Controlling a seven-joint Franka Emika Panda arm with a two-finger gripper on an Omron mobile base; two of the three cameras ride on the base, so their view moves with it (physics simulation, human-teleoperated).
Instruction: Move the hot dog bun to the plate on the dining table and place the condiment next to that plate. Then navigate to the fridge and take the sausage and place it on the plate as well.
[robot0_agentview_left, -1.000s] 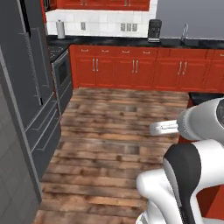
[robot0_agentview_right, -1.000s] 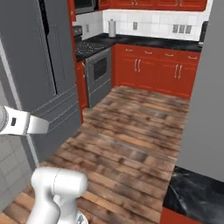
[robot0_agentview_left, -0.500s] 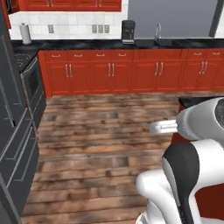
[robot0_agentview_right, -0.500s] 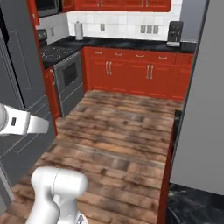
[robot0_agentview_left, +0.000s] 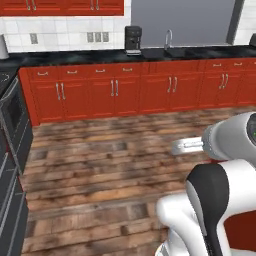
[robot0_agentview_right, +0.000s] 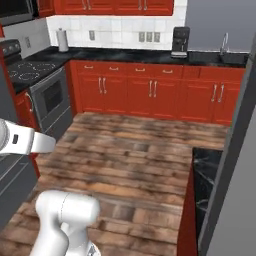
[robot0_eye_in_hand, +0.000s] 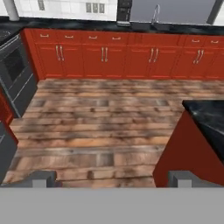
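My gripper (robot0_eye_in_hand: 112, 179) is open, its two fingertips (robot0_eye_in_hand: 41, 177) far apart with nothing between them, and it hangs over the wood floor. A corner of the dining table (robot0_eye_in_hand: 208, 116), black veined marble on a red base, lies to the right in the hand view, and the same table corner (robot0_agentview_right: 207, 170) appears in the right base view. The fridge (robot0_agentview_right: 15, 185) is a dark grey front at the lower left, and a strip of the fridge (robot0_agentview_left: 7, 215) also runs down the left edge of the left base view. The hot dog bun, plate, condiment and sausage are out of view.
Red wall cabinets (robot0_agentview_left: 115, 92) under a black counter run across the back, with a coffee machine (robot0_agentview_left: 133, 40) and a sink tap (robot0_agentview_left: 169, 39) on top. A black oven (robot0_agentview_right: 47, 100) stands at the left. A grey wall (robot0_agentview_right: 235, 165) rises at the right. Wood floor (robot0_agentview_left: 100, 165) lies ahead.
The whole picture has swung: the base has turned right, so the fridge slid off to the left and the back cabinets and sink came to the middle. The gripper stayed open.
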